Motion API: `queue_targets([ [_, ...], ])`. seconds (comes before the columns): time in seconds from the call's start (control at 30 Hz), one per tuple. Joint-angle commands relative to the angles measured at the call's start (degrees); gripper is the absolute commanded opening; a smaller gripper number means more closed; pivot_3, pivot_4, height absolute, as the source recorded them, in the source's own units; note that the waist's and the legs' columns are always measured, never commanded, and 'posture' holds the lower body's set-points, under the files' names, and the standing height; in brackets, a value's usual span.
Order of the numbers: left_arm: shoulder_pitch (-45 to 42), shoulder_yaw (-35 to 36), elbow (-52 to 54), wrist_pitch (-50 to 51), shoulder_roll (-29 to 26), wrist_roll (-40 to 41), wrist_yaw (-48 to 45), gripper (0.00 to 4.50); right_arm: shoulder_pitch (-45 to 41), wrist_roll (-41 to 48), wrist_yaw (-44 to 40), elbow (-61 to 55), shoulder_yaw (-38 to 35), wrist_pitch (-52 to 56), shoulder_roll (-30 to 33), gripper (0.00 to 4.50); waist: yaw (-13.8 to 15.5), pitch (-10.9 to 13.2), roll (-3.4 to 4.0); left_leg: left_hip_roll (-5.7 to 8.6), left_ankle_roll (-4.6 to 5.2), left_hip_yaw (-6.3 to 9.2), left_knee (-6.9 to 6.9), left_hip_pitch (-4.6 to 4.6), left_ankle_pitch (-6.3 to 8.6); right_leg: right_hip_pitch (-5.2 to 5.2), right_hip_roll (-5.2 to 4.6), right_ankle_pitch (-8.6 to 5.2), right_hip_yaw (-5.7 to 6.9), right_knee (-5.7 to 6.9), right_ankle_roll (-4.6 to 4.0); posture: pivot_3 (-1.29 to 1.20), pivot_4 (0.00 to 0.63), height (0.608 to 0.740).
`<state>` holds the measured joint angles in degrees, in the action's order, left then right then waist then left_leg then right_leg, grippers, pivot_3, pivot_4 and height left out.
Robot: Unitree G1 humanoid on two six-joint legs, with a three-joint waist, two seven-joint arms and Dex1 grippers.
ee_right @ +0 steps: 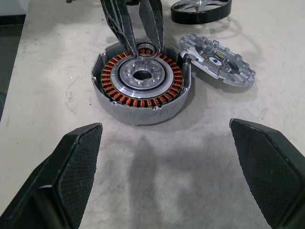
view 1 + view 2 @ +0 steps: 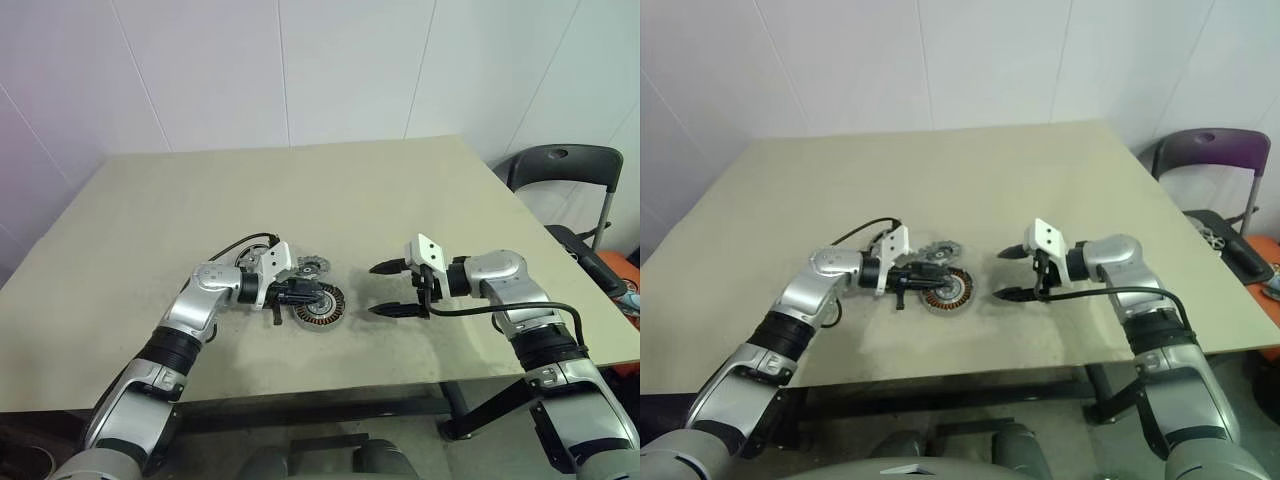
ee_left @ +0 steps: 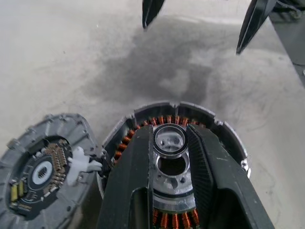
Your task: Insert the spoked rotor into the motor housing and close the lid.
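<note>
The motor housing, with copper windings around a silver hub, lies on the tan table. My left gripper reaches over it and is shut on a small thin silver ring right above the hub. The grey notched lid lies tilted beside the housing, on its far side in the head views. Behind the left gripper, the black-rimmed spoked rotor rests on the table. My right gripper hovers open to the right of the housing, pointing at it, with nothing between its fingers.
A dark chair stands past the table's right edge. The table's front edge runs close below both arms. A black cable loops by the left wrist.
</note>
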<state>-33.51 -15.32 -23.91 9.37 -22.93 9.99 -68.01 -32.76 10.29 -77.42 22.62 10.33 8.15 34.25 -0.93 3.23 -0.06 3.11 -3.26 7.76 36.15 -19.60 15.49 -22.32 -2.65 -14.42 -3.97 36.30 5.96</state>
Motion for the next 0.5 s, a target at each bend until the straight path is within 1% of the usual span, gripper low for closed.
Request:
queue_targets([
  [0.03,-1.7,-0.3,-0.6,-2.2,0.4,-1.2,-0.6,0.68,-0.2,1.2,0.0,-2.2,-1.8,-0.4,0.8,4.50,0.0,0.0,0.00,0.00,0.00,0.00,0.00,0.00,0.00,0.00,0.00,0.00,0.00,0.00,0.00,0.00,0.000,0.740],
  [0.5,-2.7,0.7,-5.4,-5.1,1.9,-2.1,-0.9,0.68,0.0,1.3,0.2,-2.8,-1.7,-0.3,0.9,4.50,0.0,0.0,0.00,0.00,0.00,0.00,0.00,0.00,0.00,0.00,0.00,0.00,0.00,0.00,0.01,0.00,0.000,0.740],
])
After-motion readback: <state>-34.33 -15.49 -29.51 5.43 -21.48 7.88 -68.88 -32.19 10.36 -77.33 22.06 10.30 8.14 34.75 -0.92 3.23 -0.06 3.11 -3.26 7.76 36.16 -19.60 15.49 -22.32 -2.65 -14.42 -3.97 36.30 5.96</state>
